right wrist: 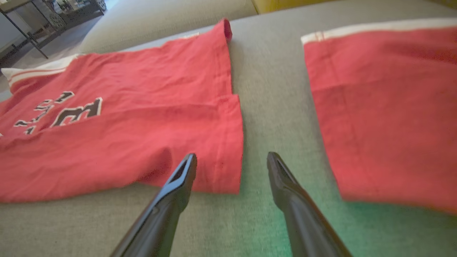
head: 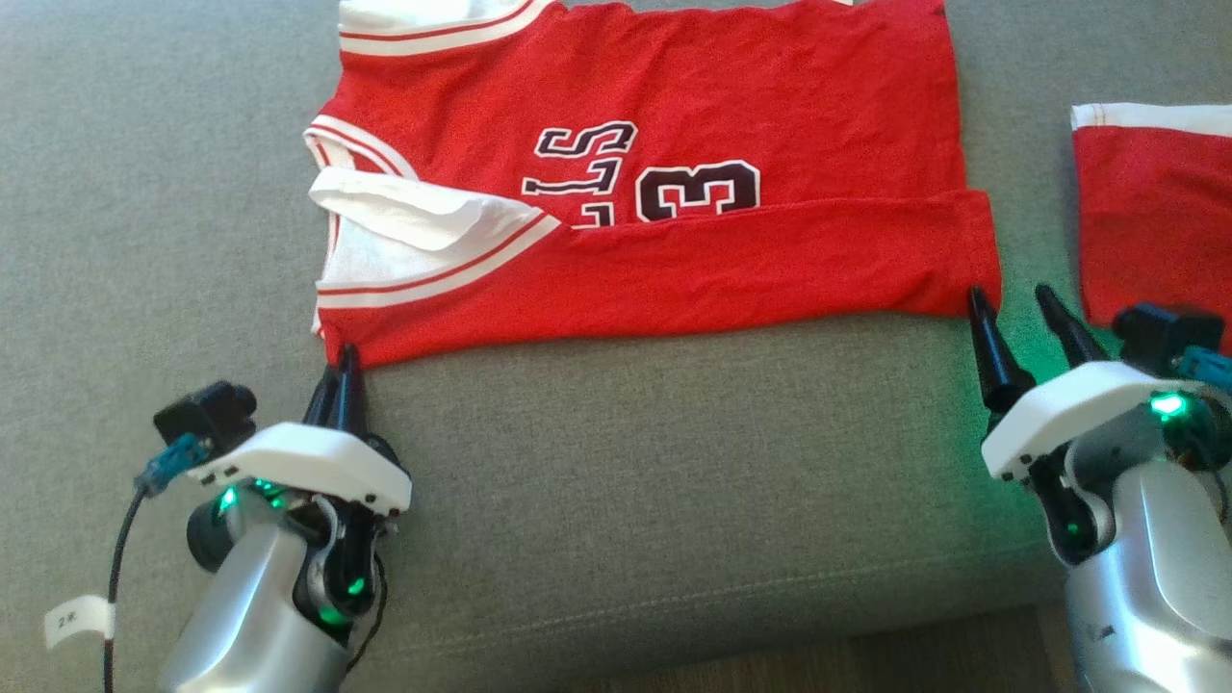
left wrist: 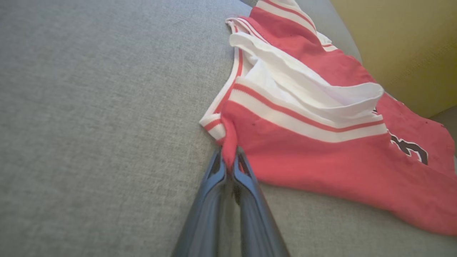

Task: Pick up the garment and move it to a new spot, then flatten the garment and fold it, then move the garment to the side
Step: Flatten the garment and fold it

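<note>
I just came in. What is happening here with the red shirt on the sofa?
A two-armed robot is folding a red jersey that lies on a grey sofa cushion. The long edge nearest the robot is already folded over the shirt. The left hand is shut on the near corner at the white-trimmed end. The right hand is open at the other near corner and is not gripping it. A second red garment lies apart on the right.

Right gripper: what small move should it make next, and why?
Probably close the right gripper on the near right corner of the jersey. Its fingers stand open astride that hem, while the left gripper is shut on the near left corner; holding both corners would let the fold go evenly.
</note>
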Controlling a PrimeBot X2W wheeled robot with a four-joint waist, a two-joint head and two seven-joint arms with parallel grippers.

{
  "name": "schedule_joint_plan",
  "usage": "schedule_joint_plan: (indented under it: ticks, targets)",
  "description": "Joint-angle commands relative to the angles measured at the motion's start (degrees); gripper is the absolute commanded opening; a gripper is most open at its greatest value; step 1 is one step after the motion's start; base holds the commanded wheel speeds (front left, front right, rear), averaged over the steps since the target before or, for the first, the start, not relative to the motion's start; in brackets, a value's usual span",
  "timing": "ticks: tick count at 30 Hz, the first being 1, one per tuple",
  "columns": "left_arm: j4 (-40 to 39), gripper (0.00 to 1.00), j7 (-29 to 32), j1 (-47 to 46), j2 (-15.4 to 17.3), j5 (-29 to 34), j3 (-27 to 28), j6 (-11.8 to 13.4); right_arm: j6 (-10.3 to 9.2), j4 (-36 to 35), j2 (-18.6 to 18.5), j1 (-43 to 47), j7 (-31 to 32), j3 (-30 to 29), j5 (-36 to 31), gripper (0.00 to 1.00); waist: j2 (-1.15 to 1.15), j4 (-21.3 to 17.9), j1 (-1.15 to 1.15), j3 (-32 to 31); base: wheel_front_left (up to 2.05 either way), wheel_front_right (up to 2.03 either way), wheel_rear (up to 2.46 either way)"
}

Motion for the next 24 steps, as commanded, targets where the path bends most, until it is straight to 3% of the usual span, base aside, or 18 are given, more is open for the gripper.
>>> schedule_joint_plan:
  ticks: [1,11,12,13,14,15,20,24]
  targets:
    - [-1.20,0.00,-0.56,0.14,0.81,-0.53,1.87,-0.20,-0.02,-0.46,0.27,-0.51,0.68,0.59,0.67,1.00,0.00,0.23,0.00,-0.19,0.00,0.00,0.00]
    - [-1.68,0.00,-0.89,0.20,0.54,-0.63,1.41,-0.63,-0.02,7.49,0.92,-4.39,1.69,-0.76,1.04,1.00,0.00,1.67,0.00,-0.10,0.00,0.00,0.00]
    - [-1.72,0.00,-0.92,0.14,0.55,-0.60,1.34,-0.69,-0.02,8.36,0.93,-4.86,1.67,-0.28,1.35,0.96,0.00,1.78,0.00,-0.05,0.00,0.00,0.00]
    - [-1.75,0.00,-0.95,0.09,0.59,-0.55,1.27,-0.76,-0.02,9.19,0.94,-5.33,1.48,0.15,1.68,0.62,0.00,1.88,0.00,-0.03,0.00,0.00,0.00]
    - [-1.74,0.00,-0.97,0.04,0.66,-0.51,1.21,-0.83,-0.02,9.98,0.95,-5.73,1.27,0.58,1.87,0.22,0.00,1.99,0.00,-0.06,0.00,0.00,0.00]
    - [-1.72,0.00,-0.98,0.00,0.74,-0.46,1.14,-0.89,-0.02,10.68,0.95,-6.03,1.05,0.87,1.92,0.00,0.00,2.10,0.00,-0.10,0.00,0.00,0.00]
    - [-1.90,0.00,-1.04,0.01,1.44,-0.33,1.11,-1.05,-0.02,11.90,0.85,-5.86,0.65,1.28,1.51,0.00,0.00,2.74,0.00,-0.61,0.00,0.00,0.00]
    - [-2.86,0.00,-0.84,0.75,2.23,-0.54,1.23,-1.15,-0.02,9.58,-1.26,-3.45,1.19,2.26,2.66,0.00,0.00,3.06,0.00,-1.13,0.00,0.00,0.00]
